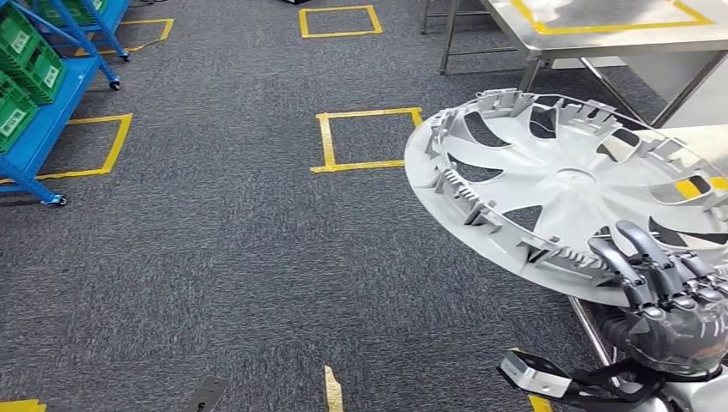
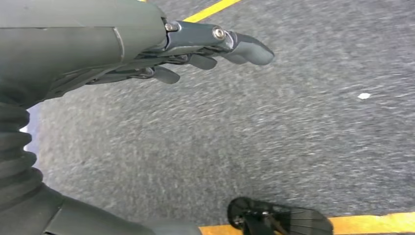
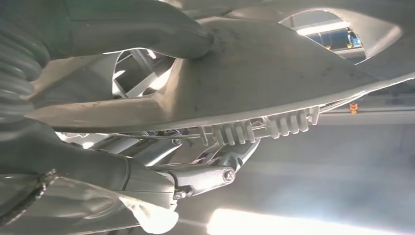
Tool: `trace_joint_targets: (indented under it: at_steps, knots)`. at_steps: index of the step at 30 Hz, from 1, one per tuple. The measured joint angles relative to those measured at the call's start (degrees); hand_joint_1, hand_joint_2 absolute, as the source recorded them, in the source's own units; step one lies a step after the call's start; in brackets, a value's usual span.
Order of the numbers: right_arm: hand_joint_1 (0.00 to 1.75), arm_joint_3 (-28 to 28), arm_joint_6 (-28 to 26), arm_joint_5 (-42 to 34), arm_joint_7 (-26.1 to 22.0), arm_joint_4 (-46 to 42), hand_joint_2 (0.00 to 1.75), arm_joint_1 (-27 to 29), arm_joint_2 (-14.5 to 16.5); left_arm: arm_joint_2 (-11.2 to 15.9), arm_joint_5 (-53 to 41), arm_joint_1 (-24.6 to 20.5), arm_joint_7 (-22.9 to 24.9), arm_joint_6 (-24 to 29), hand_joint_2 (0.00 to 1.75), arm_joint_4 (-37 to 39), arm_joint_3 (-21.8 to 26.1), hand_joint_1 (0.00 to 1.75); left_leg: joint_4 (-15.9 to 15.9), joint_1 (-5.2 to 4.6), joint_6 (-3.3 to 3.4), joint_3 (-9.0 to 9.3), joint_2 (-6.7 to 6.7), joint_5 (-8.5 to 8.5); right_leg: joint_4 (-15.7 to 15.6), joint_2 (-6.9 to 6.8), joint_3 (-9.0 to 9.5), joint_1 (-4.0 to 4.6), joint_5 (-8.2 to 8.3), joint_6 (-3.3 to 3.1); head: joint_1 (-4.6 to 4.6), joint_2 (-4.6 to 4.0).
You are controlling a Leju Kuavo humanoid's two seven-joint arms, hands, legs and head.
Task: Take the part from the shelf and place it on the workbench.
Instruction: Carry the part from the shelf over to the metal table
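The right hand (image 1: 665, 279) grips the near rim of the wheel cover (image 1: 567, 184), dark fingers (image 1: 635, 249) hooked over the edge, thumb (image 3: 147, 29) pressed on its face; the cover's far right side is cut off by the frame; the left hand (image 2: 195, 49) hangs over grey carpet (image 1: 215, 257), fingers loosely extended, holding nothing; beyond stand a steel workbench (image 1: 584, 26) and a blue shelf (image 1: 43, 112) with green bins (image 1: 21, 64), both partly cropped.
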Motion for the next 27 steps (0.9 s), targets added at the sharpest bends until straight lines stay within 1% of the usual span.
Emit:
trace_joint_targets:
  at_steps: [1, 2, 3, 4, 5, 6, 7, 8, 9, 10, 12, 13, 14, 15, 16, 17, 18, 19, 20, 21, 22, 23, 24, 25, 26, 27]
  knots:
    - [1.75, -0.3, 0.0, -0.2, -0.2, -0.2, 1.75, 0.2, 0.1, 0.0, 0.0, 0.0, 0.0, 0.0, 1.75, 0.0, 0.0, 0.0, -0.1, -0.05, 0.11, 0.05, 0.84, 0.08, 3.2, -1.9, -1.51, 0.02, -1.85, 0.18, 0.08, 0.0]
    - [1.75, -0.4, 0.0, -0.3, -0.3, -0.3, 1.75, 0.4, 0.2, 0.0, 0.0, 0.1, 0.0, 0.0, 1.75, 0.0, 0.0, 0.0, -0.2, -0.09, 0.19, 0.03, 1.71, 0.08, 7.1, -2.97, -3.25, -0.06, -3.76, 0.47, 0.15, 0.0]
    - [1.75, -0.6, 0.0, -0.4, -0.4, -0.3, 1.75, 0.6, 0.3, 0.0, 0.0, 0.3, 0.0, 0.0, 1.75, 0.0, 0.0, 0.0, -0.1, -0.1, 0.2, 0.02, 2.6, 0.04, 10.4, -3.46, -4.74, -0.21, -5.03, 0.78, 0.15, 0.0]
    - [1.75, -0.8, 0.0, -0.5, -0.5, -0.4, 1.75, 0.8, 0.4, -0.1, 0.0, 0.3, 0.0, 0.0, 1.75, 0.0, 0.0, 0.0, -0.1, -0.08, 0.16, 0.02, 3.44, -0.02, 12.2, -3.71, -5.48, -0.4, -5.34, 1.07, 0.15, 0.0]
    - [1.75, -1.0, 0.0, -0.5, -0.5, -0.4, 1.75, 1.0, 0.5, -0.1, 0.0, 0.4, 0.0, 0.0, 1.75, 0.0, 0.0, 0.0, -0.1, -0.02, 0.05, 0.03, 4.23, -0.1, 11.8, -3.96, -5.11, -0.63, -4.6, 1.36, 0.17, 0.0]
    - [1.75, -1.2, 0.0, -0.5, -0.7, -0.4, 1.75, 1.2, 0.5, -0.1, 0.0, 0.4, 0.0, 0.0, 1.75, 0.0, 0.0, 0.0, 0.0, 0.08, -0.14, 0.08, 4.96, -0.24, 9.1, -4.48, -3.5, -0.85, -2.99, 1.65, 0.17, 0.0]
    - [1.75, -1.3, 0.0, -0.5, -0.8, -0.5, 1.75, 1.2, 0.5, -0.2, 0.0, 0.3, 0.0, 0.0, 1.75, 0.0, 0.0, 0.0, 0.1, 0.16, -0.44, 0.14, 5.63, -0.43, 5.0, -5.55, -1.17, -1.04, -1.29, 1.97, 0.19, 0.0]
    - [1.75, -1.4, 0.0, -0.5, -0.9, -0.5, 1.75, 1.3, 0.6, -0.1, 0.0, 0.3, 0.0, 0.0, 1.75, 0.0, 0.0, 0.0, 0.4, 0.11, -0.83, 0.14, 6.21, -0.7, 1.1, -6.67, 1.1, -1.03, -0.13, 2.02, 0.23, 0.0]
    - [1.75, -1.4, 0.0, -0.5, -1.0, -0.6, 1.75, 1.3, 0.7, -0.1, 0.0, 0.2, -0.1, 0.0, 1.75, 0.0, 0.1, 0.0, 0.7, 0.01, -1.2, 0.16, 6.68, -0.94, -1.6, -7.42, 2.74, -0.98, 0.5, 1.77, 0.21, 0.0]
    - [1.75, -1.5, 0.0, -0.5, -1.0, -0.8, 1.75, 1.4, 0.8, -0.1, 0.1, 0.2, -0.2, 0.0, 1.75, 0.0, 0.1, 0.0, 0.9, -0.12, -1.51, 0.19, 7.1, -1.12, -2.9, -7.76, 3.51, -0.85, 0.54, 1.36, 0.2, 0.0]
    - [1.75, -1.8, 0.0, -0.5, -1.1, -1.0, 1.75, 1.8, 1.1, -0.1, 0.1, 0.1, -0.6, -0.1, 1.75, 0.0, 0.1, 0.0, 1.1, -0.17, -1.91, 0.34, 7.89, -1.32, -2.9, -6.73, 3.52, -0.65, 0.45, 0.3, 0.15, 0.0]
    - [1.75, -1.9, 0.0, -0.5, -1.2, -1.2, 1.75, 2.0, 1.2, -0.1, 0.2, 0.0, -0.7, -0.1, 1.75, 0.0, 0.2, 0.0, 1.3, -0.01, -2.16, 0.37, 7.56, -1.67, -2.9, -6.19, 3.47, -0.65, 0.5, -0.04, 0.13, 0.0]
    - [1.75, -2.0, 0.0, -0.5, -1.2, -1.3, 1.75, 2.1, 1.3, -0.1, 0.2, 0.0, -0.9, -0.1, 1.75, 0.0, 0.2, 0.0, 2.2, 0.19, -2.4, 0.11, 6.66, -2.48, -2.9, -5.63, 3.47, -0.68, 0.58, -0.38, 0.12, 0.0]
    - [1.75, -2.1, 0.0, -0.6, -1.4, -1.5, 1.75, 2.2, 1.4, -0.1, 0.2, 0.0, -0.9, -0.1, 1.75, 0.0, 0.3, 0.0, 4.2, 0.37, -2.63, -0.65, 5.42, -3.89, -3.0, -5.06, 3.48, -0.74, 0.66, -0.72, 0.08, 0.0]
    - [1.75, -2.2, 0.0, -0.6, -1.7, -1.5, 1.75, 2.2, 1.6, -0.1, 0.2, 0.0, -1.0, -0.2, 1.75, 0.0, 0.4, 0.0, 7.4, 0.49, -2.78, -1.96, 3.97, -5.72, -3.0, -4.48, 3.48, -0.76, 0.71, -0.98, 0.04, 0.0]
    - [1.75, -2.2, 0.0, -0.7, -1.9, -1.6, 1.75, 2.3, 1.8, -0.1, 0.2, 0.1, -1.0, -0.3, 1.75, 0.0, 0.4, 0.0, 11.3, 0.53, -2.79, -3.69, 3.14, -7.61, -3.0, -3.83, 3.48, -0.7, 0.73, -1.16, 0.04, 0.0]
    - [1.75, -2.3, 0.0, -0.7, -2.1, -1.6, 1.75, 2.3, 1.9, -0.1, 0.2, 0.2, -1.0, -0.4, 1.75, 0.0, 0.5, 0.0, 15.1, 0.52, -2.72, -5.41, 2.75, -8.98, -3.0, -3.1, 3.47, -0.61, 0.75, -1.29, 0.03, 0.0]
    - [1.75, -2.4, 0.0, -0.8, -2.3, -1.6, 1.75, 2.5, 2.0, -0.1, 0.2, 0.3, -1.0, -0.5, 1.75, 0.0, 0.5, 0.0, 17.4, 0.49, -2.57, -6.58, 2.58, -9.4, -3.0, -2.32, 3.49, -0.49, 0.77, -1.36, 0.03, 0.0]
    - [1.75, -2.5, 0.0, -0.9, -2.5, -1.6, 1.75, 2.7, 2.2, -0.1, 0.2, 0.4, -1.1, -0.7, 1.75, 0.0, 0.6, 0.0, 17.7, 0.43, -2.3, -6.88, 2.43, -8.68, -3.0, -1.51, 3.51, -0.39, 0.8, -1.4, 0.04, 0.0]
    - [1.75, -2.7, 0.0, -1.0, -2.7, -1.7, 1.75, 2.9, 2.3, -0.1, 0.2, 0.4, -1.1, -0.8, 1.75, 0.0, 0.6, 0.0, 15.7, 0.34, -1.93, -6.17, 2.13, -6.94, -3.0, -0.71, 3.54, -0.32, 0.84, -1.42, 0.05, 0.0]
    - [1.75, -2.8, 0.0, -1.1, -2.9, -1.8, 1.75, 3.1, 2.4, -0.1, 0.2, 0.4, -1.2, -0.9, 1.75, 0.0, 0.6, 0.0, 12.1, 0.22, -1.51, -4.7, 1.34, -4.67, -3.0, 0.04, 3.56, -0.3, 0.88, -1.41, 0.05, 0.0]
    - [1.75, -3.0, 0.0, -1.2, -3.0, -1.9, 1.75, 3.2, 2.5, 0.0, 0.2, 0.4, -1.3, -0.9, 1.75, 0.0, 0.6, 0.0, 8.2, 0.13, -1.05, -3.05, -0.32, -2.82, -3.0, 0.72, 3.52, -0.3, 0.94, -1.33, 0.08, 0.0]
    - [1.75, -3.1, 0.0, -1.3, -3.1, -2.0, 1.75, 3.3, 2.6, 0.1, 0.2, 0.4, -1.4, -0.9, 1.75, 0.0, 0.6, 0.0, 4.8, 0.1, -0.74, -1.66, -1.81, -1.6, -2.9, 1.39, 3.39, -0.35, 1.03, -1.19, 0.08, 0.0]
    - [1.75, -3.1, 0.0, -1.3, -3.1, -2.0, 1.75, 3.3, 2.6, 0.1, 0.2, 0.4, -1.4, -1.0, 1.75, 0.0, 0.6, 0.0, 2.8, 0.04, -0.55, -0.81, -2.97, -1.11, -2.9, 2.0, 3.18, -0.49, 1.16, -0.95, 0.07, 0.0]
    - [1.75, -3.2, 0.0, -1.4, -3.2, -2.2, 1.75, 3.4, 2.7, 0.2, 0.2, 0.4, -1.5, -1.0, 1.75, 0.0, 0.6, 0.0, 1.9, -0.03, -0.46, -0.47, -3.49, -1.2, -3.0, 2.62, 2.96, -0.65, 1.33, -0.63, 0.05, 0.0]
    - [1.75, -3.4, -0.1, -1.4, -3.4, -2.3, 1.75, 3.5, 2.8, 0.2, 0.2, 0.4, -1.6, -1.1, 1.75, 0.0, 0.6, 0.0, 1.5, -0.08, -0.43, -0.36, -2.98, -1.15, -3.1, 3.23, 2.77, -0.8, 1.55, -0.25, -0.01, 0.0]
